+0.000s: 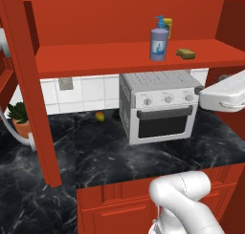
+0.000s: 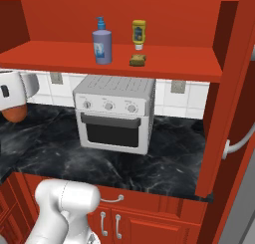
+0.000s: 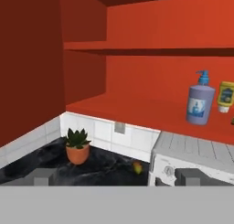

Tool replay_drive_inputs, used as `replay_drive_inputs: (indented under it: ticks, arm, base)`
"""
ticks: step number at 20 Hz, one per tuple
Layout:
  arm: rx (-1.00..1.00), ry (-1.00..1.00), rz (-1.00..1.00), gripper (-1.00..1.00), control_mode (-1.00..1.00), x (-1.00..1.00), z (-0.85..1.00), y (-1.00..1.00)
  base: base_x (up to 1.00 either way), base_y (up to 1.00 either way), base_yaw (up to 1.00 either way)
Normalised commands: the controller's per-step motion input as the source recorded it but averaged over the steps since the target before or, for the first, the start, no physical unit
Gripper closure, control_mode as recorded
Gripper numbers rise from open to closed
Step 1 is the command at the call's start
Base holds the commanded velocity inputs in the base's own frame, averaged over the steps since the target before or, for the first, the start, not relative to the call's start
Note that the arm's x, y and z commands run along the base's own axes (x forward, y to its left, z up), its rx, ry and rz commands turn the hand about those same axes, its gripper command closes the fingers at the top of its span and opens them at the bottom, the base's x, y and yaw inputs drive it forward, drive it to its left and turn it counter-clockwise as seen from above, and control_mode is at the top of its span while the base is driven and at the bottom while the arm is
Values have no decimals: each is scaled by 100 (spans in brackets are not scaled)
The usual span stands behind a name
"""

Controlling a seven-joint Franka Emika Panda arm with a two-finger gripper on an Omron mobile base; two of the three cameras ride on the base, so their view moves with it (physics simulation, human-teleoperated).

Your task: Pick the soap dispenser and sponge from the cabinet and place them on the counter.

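Note:
The lavender soap dispenser point(image 1: 159, 43) point(image 2: 102, 46) point(image 3: 199, 104) with a blue pump stands upright on the red shelf of the open cabinet point(image 1: 95, 56) point(image 2: 60, 56) point(image 3: 137, 111). The tan sponge point(image 1: 185, 53) point(image 2: 137, 60) lies on the same shelf, just to the bottle's right. My gripper point(image 3: 118, 177) is open with nothing between its fingertips point(image 3: 43, 175). It hangs in front of the cabinet, left of the bottle and well short of it. The black marble counter point(image 1: 110, 156) point(image 2: 50, 148) point(image 3: 105, 161) runs below.
A silver toaster oven point(image 1: 160, 106) point(image 2: 114, 113) stands on the counter under the shelf. A yellow squeeze bottle point(image 1: 168, 27) point(image 2: 139, 35) point(image 3: 226, 96) stands behind the sponge. A potted plant point(image 1: 20, 118) point(image 3: 77, 146) and a small fruit point(image 1: 99, 116) point(image 3: 137, 167) sit at the left. The cabinet doors point(image 1: 28, 85) point(image 2: 229, 88) stand open.

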Motion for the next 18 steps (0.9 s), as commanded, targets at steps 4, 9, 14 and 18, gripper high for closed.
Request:
replay_drive_inputs:
  ticks: [4, 9, 14, 18]
  arm:
    - [5, -8, -2, -100, -100, 10, 28, -5]
    - [2, 0, -3, -100, -100, 21, 1, -10]
    - [0, -2, -10, -100, -100, 3, 0, -25]
    - [0, -10, -12, -100, -100, 1, 0, -1]
  base:
    - [0, 0, 0]
    - [0, 0, 0]
    - [0, 0, 0]
    - [0, 0, 0]
